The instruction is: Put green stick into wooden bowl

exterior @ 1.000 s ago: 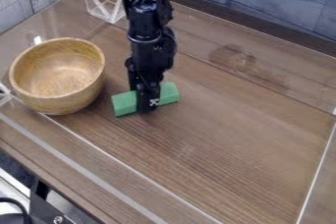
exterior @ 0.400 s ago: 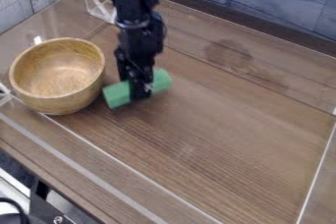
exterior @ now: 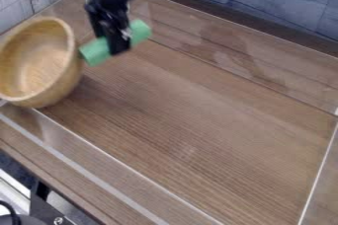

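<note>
In the single camera view, the black metal pincer (exterior: pixel 109 34) is closed on the small flat bright-green block (exterior: pixel 111 43), its tips blurred against the piece. The block is tilted, up beside the right-hand rim, as pictured, of the round deep tan wooden bowl (exterior: pixel 39 68); whether it touches the rim cannot be told. The bowl itself looks tipped, its opening turned partly away from the block, and it sits at the left edge of the brown wooden table (exterior: pixel 199 101).

The likeliest trouble is the bowl. If the block or the fingertips press on that rim while travelling sideways, the bowl could tilt further, slide toward the table's edge or roll over, because it already looks off level. The cause would be too little height before crossing.

The block could also go astray. It sticks out well past the fingers, so a knock on the rim might twist it in the grip or pull it free, and it would then drop onto the table outside the bowl. Letting go at this spot would probably do the same, since the block is beside the opening rather than over it. A release over a tipped bowl could let it strike the wall and bounce out, so more lift and a settled bowl seem wise first.
</note>
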Robot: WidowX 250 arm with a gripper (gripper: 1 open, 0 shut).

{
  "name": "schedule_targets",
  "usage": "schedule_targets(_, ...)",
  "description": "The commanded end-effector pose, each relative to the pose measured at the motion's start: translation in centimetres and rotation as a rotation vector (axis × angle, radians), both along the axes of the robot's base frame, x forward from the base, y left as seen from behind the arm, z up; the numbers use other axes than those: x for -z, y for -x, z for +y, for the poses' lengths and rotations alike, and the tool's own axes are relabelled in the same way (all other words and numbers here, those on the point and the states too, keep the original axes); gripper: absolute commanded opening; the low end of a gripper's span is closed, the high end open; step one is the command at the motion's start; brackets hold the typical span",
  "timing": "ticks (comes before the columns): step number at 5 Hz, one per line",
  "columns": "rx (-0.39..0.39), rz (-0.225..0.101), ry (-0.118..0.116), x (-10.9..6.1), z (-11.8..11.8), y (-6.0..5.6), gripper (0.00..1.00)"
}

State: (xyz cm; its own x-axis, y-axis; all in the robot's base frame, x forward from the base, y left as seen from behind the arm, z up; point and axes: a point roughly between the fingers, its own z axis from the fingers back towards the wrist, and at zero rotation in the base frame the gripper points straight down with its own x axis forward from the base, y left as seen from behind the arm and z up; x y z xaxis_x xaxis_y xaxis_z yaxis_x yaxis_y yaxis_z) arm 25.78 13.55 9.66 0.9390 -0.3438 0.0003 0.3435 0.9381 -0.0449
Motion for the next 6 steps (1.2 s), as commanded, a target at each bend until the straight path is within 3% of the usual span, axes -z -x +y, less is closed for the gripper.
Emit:
schedule_targets(1,-0.030,-0.054,-0.030,-1.7,2.4,1.1,0.00)
schedule_targets(2,-0.070,-0.054,-0.025,-1.6,3.5,2.1,0.00)
schedule_targets(4,-0.045,-0.051,-0.012,1.0,2.0,0.8,0.00)
schedule_targets(6,0.009,-0.043,-0.003,2.2,2.4,0.5,0.00)
